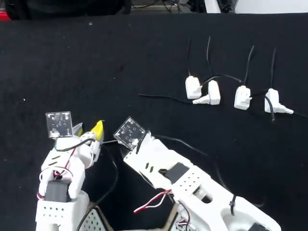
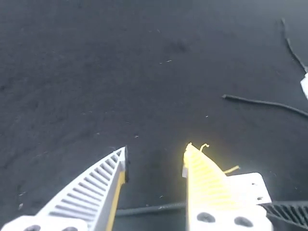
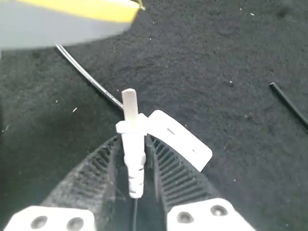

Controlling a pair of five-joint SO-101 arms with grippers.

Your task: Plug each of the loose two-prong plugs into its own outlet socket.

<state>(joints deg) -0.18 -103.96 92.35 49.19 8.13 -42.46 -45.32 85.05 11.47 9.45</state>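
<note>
Nearest, the left claw hangs spread and empty over the black bench. Beside it, the right claw pinches 1 white plug, not yet seated. Farther off lie 4 white outlet blocks; all 4 seem already plugged, so only the plug in hand looks left.

At the near edge of the table we see the left gripper over a bare patch, and the right gripper just beside it with a plug between its fingers. Toward the far right, well apart from both, corded blocks lie in a row, from the leftmost block to the rightmost block.
</note>
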